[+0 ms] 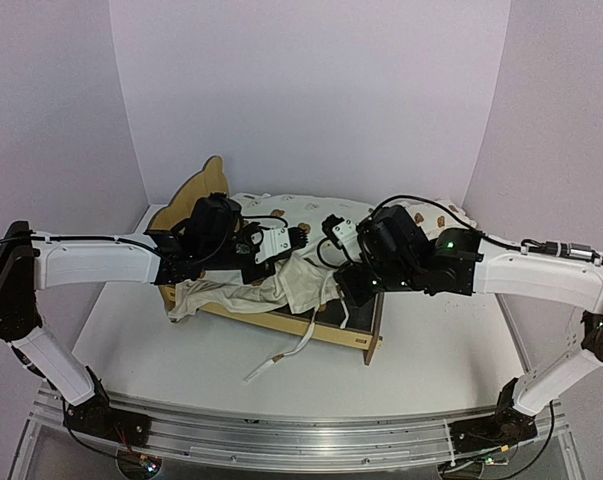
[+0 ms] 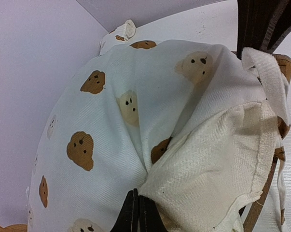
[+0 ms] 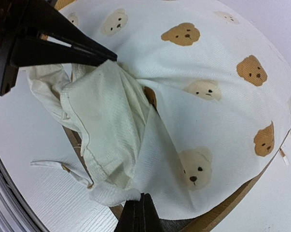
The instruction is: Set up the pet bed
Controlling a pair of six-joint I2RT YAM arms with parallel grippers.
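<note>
The pet bed's plywood frame [image 1: 271, 322] stands mid-table, its bear-ear headboard [image 1: 209, 178] at the left and its dark grey base [image 1: 343, 312] showing at the front right. The bear-print mattress cushion [image 1: 311, 210] lies bunched over the frame's back half, its plain cream underside [image 3: 111, 121] folded up. My left gripper [image 1: 299, 238] is shut on a fold of this cloth [image 2: 135, 195]. Just to its right, my right gripper [image 1: 327, 224] is shut on a white tie strap of the cloth. The two grippers are close together above the bed's middle.
A white tie strap [image 1: 281, 358] trails from the cushion over the frame's front onto the white table [image 1: 161, 340]. A small bit of bear-print cloth [image 2: 123, 31] lies near the back wall. Lilac walls close three sides, and a metal rail [image 1: 301, 435] runs along the near edge.
</note>
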